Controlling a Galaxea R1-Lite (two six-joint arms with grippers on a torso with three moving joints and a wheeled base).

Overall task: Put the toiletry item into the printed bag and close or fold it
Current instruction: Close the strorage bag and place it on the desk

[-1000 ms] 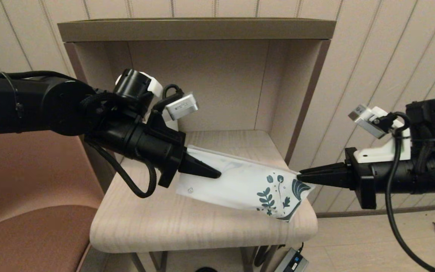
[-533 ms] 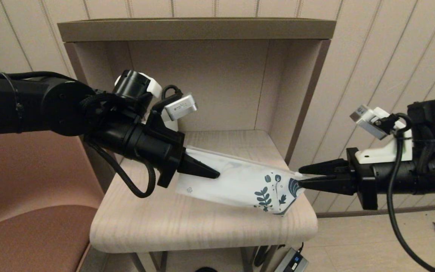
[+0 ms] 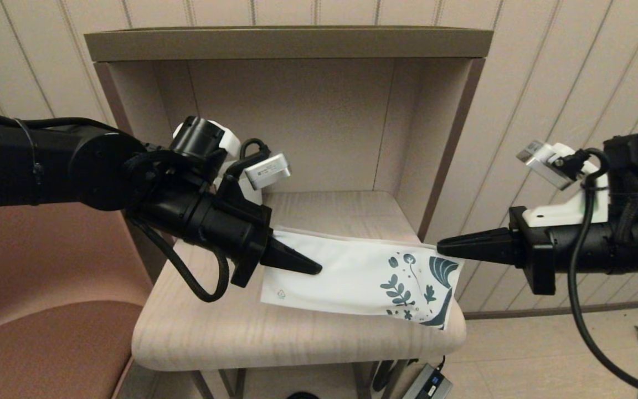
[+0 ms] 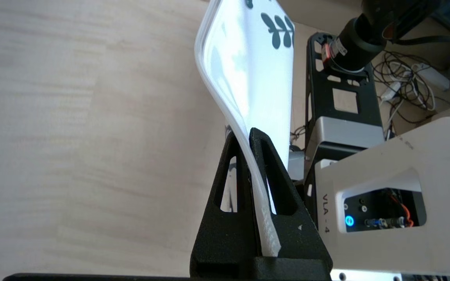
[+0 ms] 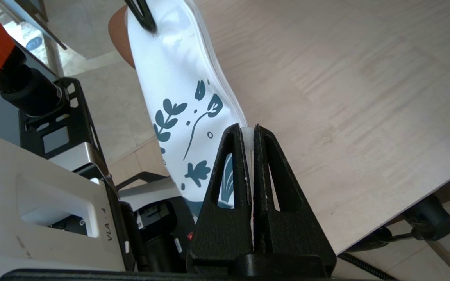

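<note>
The printed bag (image 3: 352,271), white with a dark teal leaf print at its right end, hangs stretched above the wooden shelf (image 3: 297,332) between both grippers. My left gripper (image 3: 310,267) is shut on the bag's plain left end; the white zip edge (image 4: 256,187) runs between its fingers. My right gripper (image 3: 442,247) is shut on the white slider (image 5: 248,134) at the bag's top right corner, beside the leaf print (image 5: 186,113). The toiletry item is out of view.
The shelf sits inside an open wooden cabinet (image 3: 286,47) with side walls close on both sides. A brown chair (image 3: 36,327) stands at the left. Cables and a power adapter (image 3: 427,382) lie on the floor below the shelf's front edge.
The right gripper opened briefly, then shut on the bag's top right corner. The bag went from slanted and slack to level and taut, and the left gripper dropped slightly.
</note>
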